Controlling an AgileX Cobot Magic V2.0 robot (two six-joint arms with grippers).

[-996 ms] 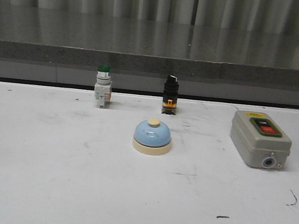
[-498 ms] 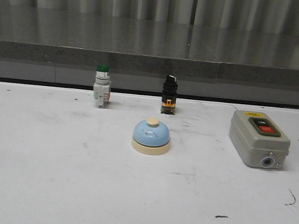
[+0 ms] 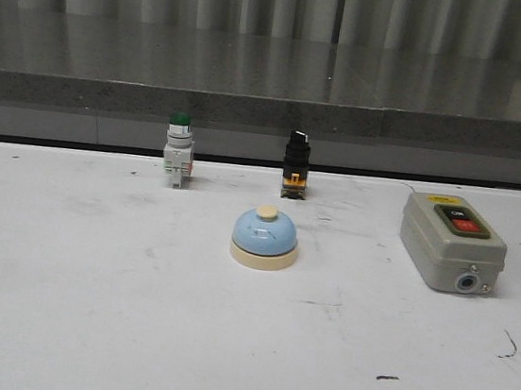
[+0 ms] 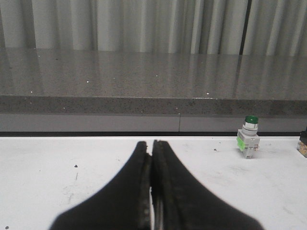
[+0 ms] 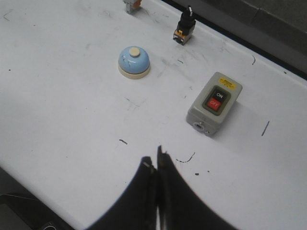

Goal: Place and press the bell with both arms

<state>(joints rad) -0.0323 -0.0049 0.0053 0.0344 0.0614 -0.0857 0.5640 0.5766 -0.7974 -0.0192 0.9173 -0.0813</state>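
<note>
The light-blue bell (image 3: 265,238) with a cream base and cream button stands upright on the white table (image 3: 85,307), near the middle. It also shows in the right wrist view (image 5: 134,62). My right gripper (image 5: 154,158) is shut and empty, raised above the table's front part, well short of the bell. My left gripper (image 4: 149,143) is shut and empty, raised over the table on the left; the bell is out of its view. Neither gripper shows in the front view.
A green-capped push button (image 3: 178,150) and a black selector switch (image 3: 295,165) stand at the table's back edge. A grey box with red and black buttons (image 3: 451,242) lies to the bell's right. A dark stone ledge (image 3: 255,80) runs behind the table.
</note>
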